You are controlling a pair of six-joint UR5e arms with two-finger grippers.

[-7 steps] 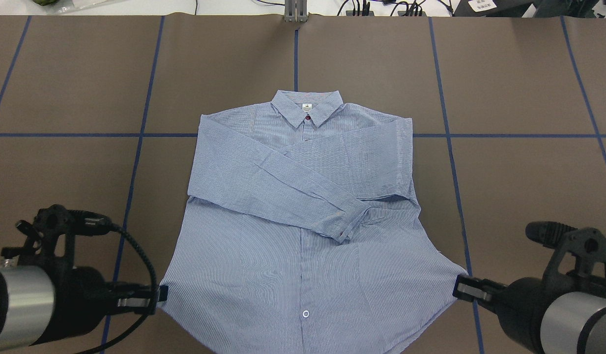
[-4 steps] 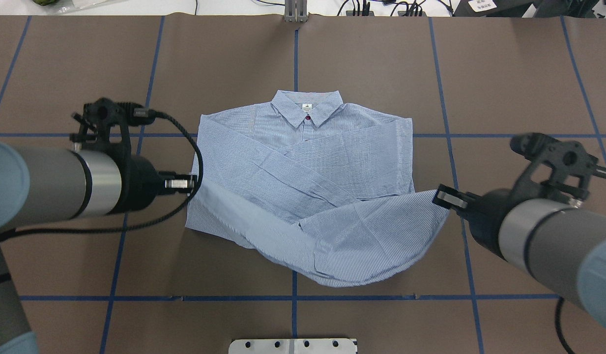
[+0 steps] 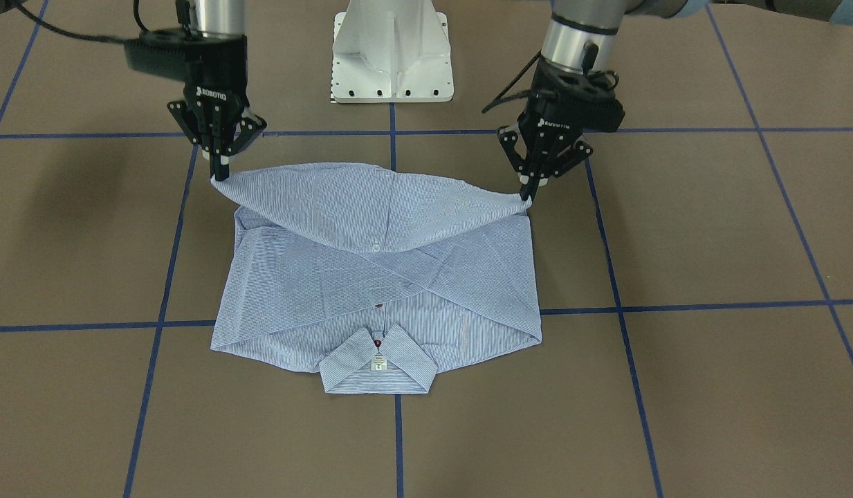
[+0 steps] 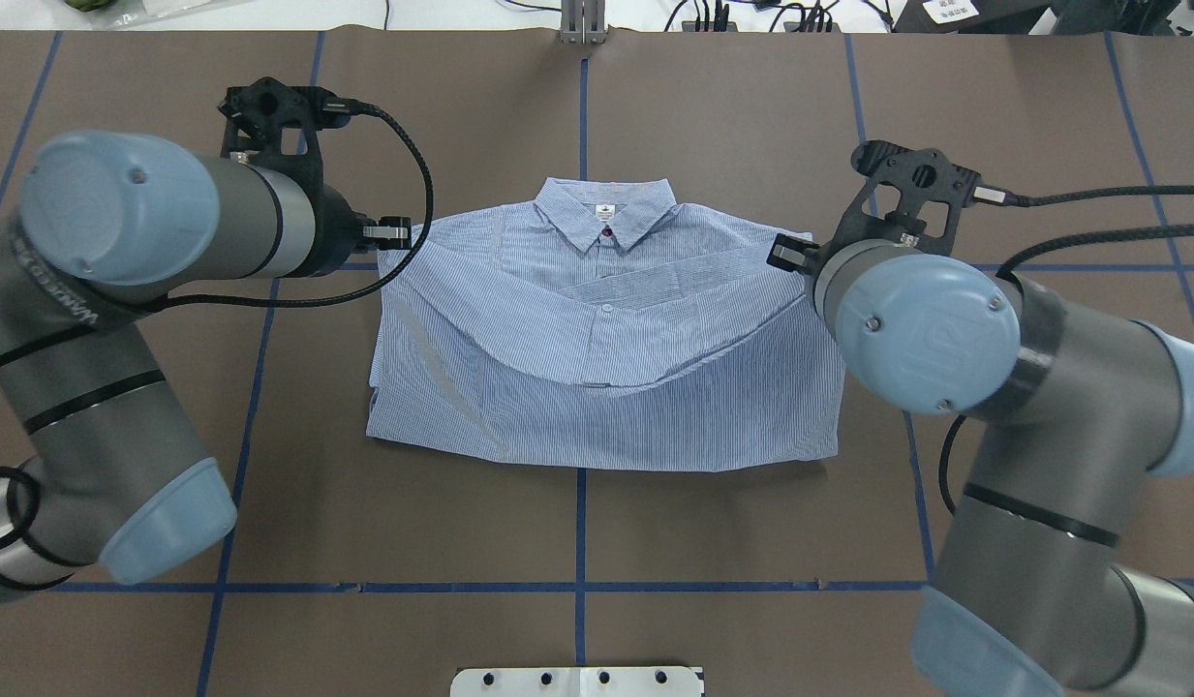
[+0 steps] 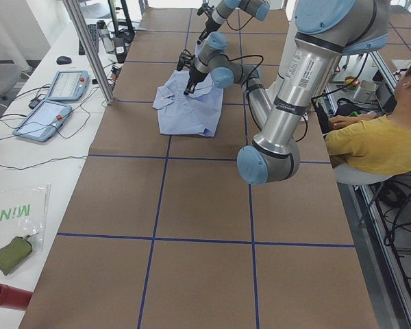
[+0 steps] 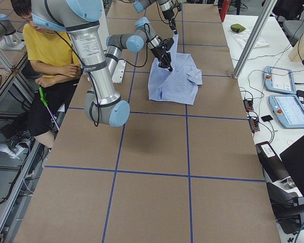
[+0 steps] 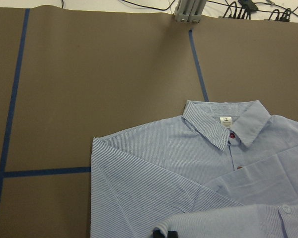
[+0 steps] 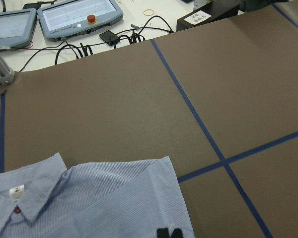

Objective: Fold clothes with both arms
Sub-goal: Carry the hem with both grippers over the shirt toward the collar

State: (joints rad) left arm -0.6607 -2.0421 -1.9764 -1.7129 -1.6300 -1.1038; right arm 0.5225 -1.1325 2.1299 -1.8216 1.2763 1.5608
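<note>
Light blue, finely striped long-sleeved button shirt (image 4: 606,407) lies mid-table on the brown paper-covered table (image 4: 751,126), with its collar (image 4: 604,208) on the far side. Left gripper (image 3: 528,192) has its jaws pinched on the left hem corner, and right gripper (image 3: 221,173) is pinched on the right hem corner. Both are raised near the shoulders. Step looks like the bottom half folding up. To do it well:
- Hold the corners level.
- Spread them slightly so the lifted panel goes taut.
- Lower onto the shoulder line just near of the collar, side edges matched.
- Let go together.
</note>
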